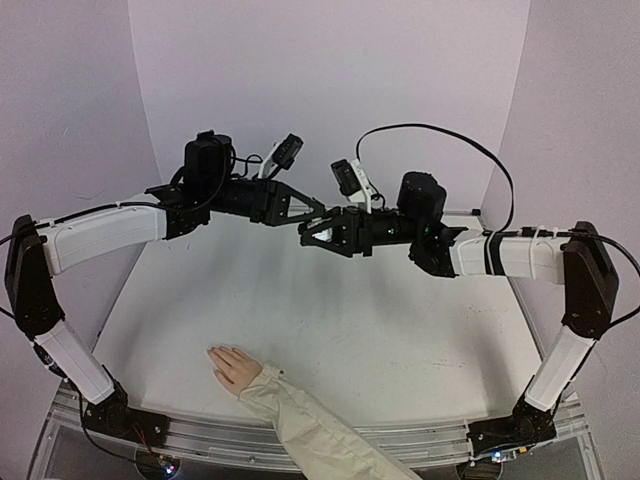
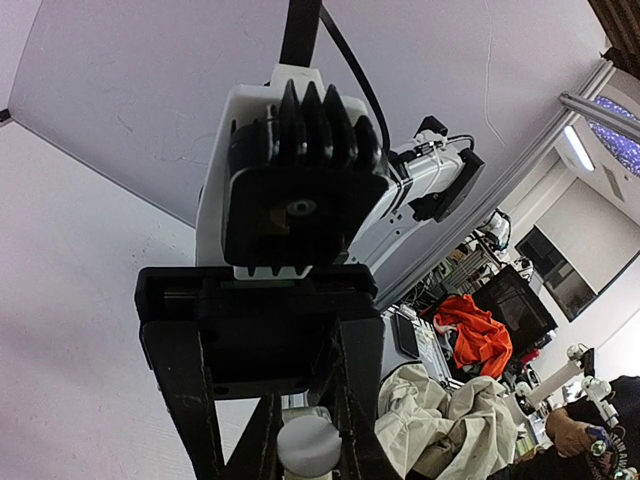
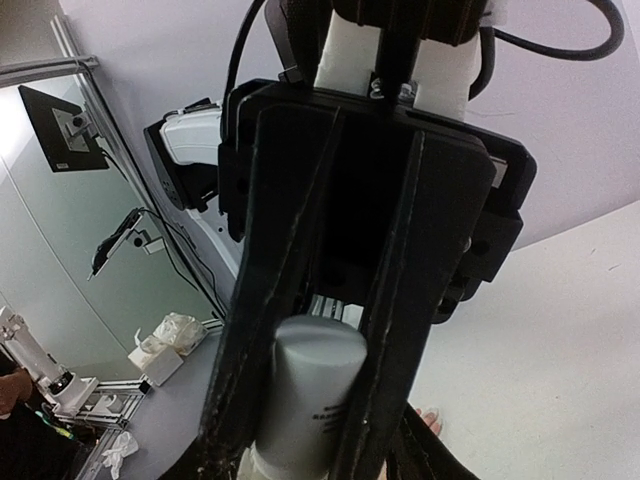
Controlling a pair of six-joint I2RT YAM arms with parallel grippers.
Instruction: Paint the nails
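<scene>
Left jaws are clenched on the white cap [image 2: 308,446]; right jaws flank the bottle [image 3: 305,390], their squeeze impossible to judge. Both hang high over the far middle of the desk [image 1: 400,320]. Likely uncapping: keep axes aligned, bottle firmly pinched. The nails [image 1: 214,354] lie at the near edge, left of centre.
</scene>
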